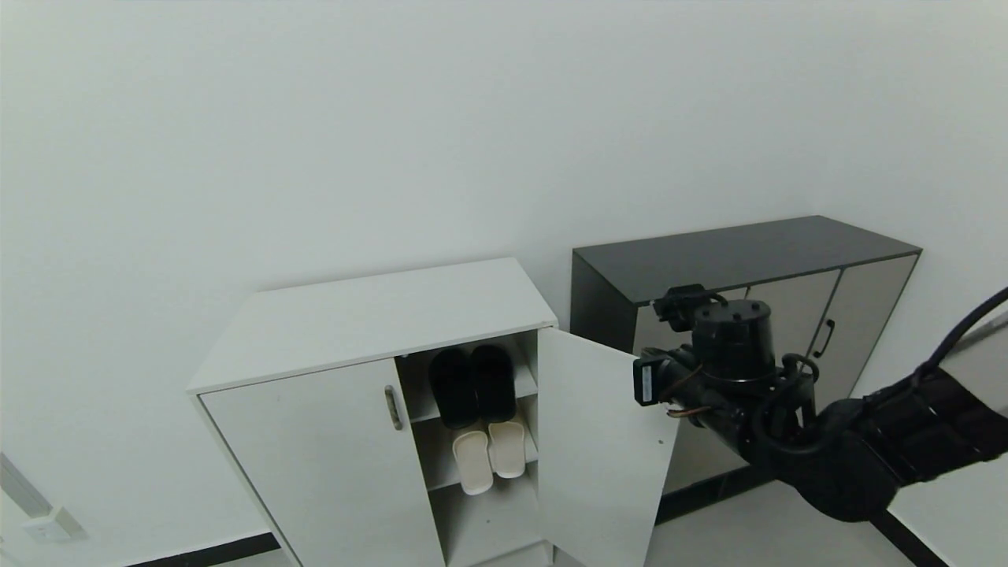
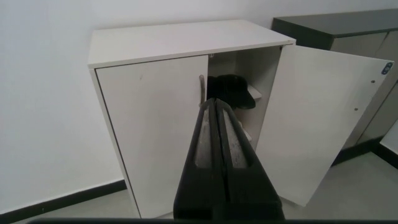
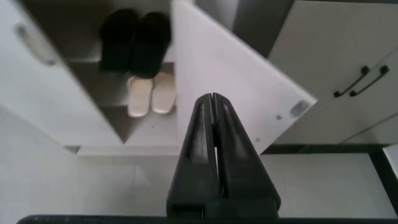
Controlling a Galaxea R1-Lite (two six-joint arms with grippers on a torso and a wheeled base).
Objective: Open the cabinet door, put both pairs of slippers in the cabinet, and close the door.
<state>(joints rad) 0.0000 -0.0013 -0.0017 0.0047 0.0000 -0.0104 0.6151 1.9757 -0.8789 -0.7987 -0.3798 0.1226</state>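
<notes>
The white cabinet (image 1: pixel 378 315) has its left door (image 1: pixel 315 465) closed and its right door (image 1: pixel 598 449) swung open. Inside, a black pair of slippers (image 1: pixel 472 386) lies on the upper shelf. A cream pair of slippers (image 1: pixel 490 455) lies on the shelf below. My right arm (image 1: pixel 787 417) hangs beside the open door's outer edge. The right gripper (image 3: pixel 213 98) is shut and empty, its tips over the top edge of the open door (image 3: pixel 236 93). My left gripper (image 2: pixel 211 101) is shut and empty, held well back from the cabinet.
A dark cabinet (image 1: pixel 748 252) with grey doors stands against the wall just right of the open door. A wall socket (image 1: pixel 51 526) sits low at the far left. Bare floor lies in front of both cabinets.
</notes>
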